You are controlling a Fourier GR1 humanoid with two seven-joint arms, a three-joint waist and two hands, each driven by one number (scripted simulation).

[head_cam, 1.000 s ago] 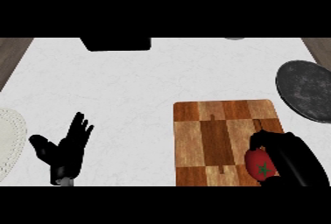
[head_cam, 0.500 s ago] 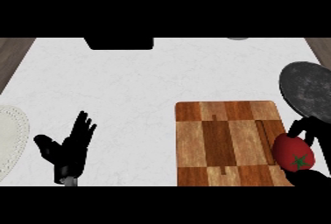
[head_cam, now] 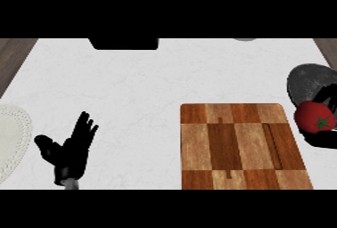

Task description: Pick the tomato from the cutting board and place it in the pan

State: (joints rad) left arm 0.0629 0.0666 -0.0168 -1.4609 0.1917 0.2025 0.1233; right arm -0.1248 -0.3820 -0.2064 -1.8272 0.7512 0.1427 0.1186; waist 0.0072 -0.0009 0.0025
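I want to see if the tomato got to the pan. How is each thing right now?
tomato: held beside the pan, off the board
right hand: fingers curled round the tomato
left hand: open, resting at the left
cutting board: flat, tomato off it
pan: at the right edge, tomato not inside yet
plate: flat at the left edge

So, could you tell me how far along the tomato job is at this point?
Done: the tomato is lifted off the cutting board. In hand: the right hand, fingers curled round it, holds it at the view's right edge, beside the board and at the pan's near rim. Left: bring it over the pan and let go. The left hand rests open at the lower left.
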